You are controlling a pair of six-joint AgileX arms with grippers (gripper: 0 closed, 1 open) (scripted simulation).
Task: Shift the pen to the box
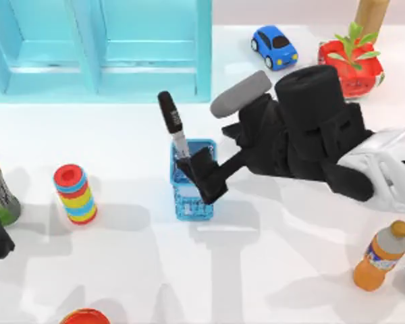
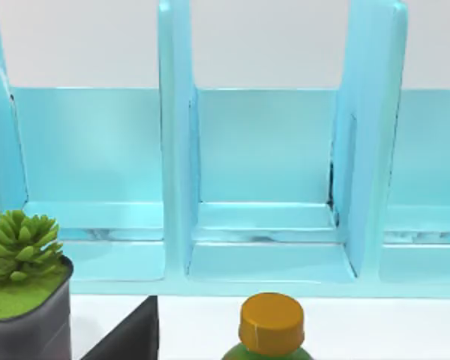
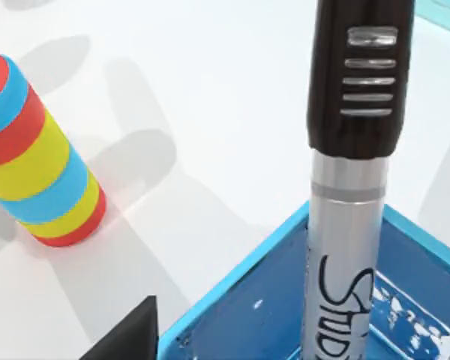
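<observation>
One pen [image 1: 173, 129] stands upright, tip inside the blue mesh basket [image 1: 192, 202], with the open right gripper [image 1: 197, 169] beside it; tilting could tip the basket over.

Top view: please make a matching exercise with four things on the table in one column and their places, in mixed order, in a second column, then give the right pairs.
Things:
1. pen
2. toy car
3. orange bottle
4. striped cylinder

Places:
A. near the table's right edge, toward the front
B. left of the blue basket
C. lower end inside the blue basket, by the right gripper
D. at the back, right of the turquoise shelf

Pairs: 1-C, 2-D, 3-A, 4-B
</observation>
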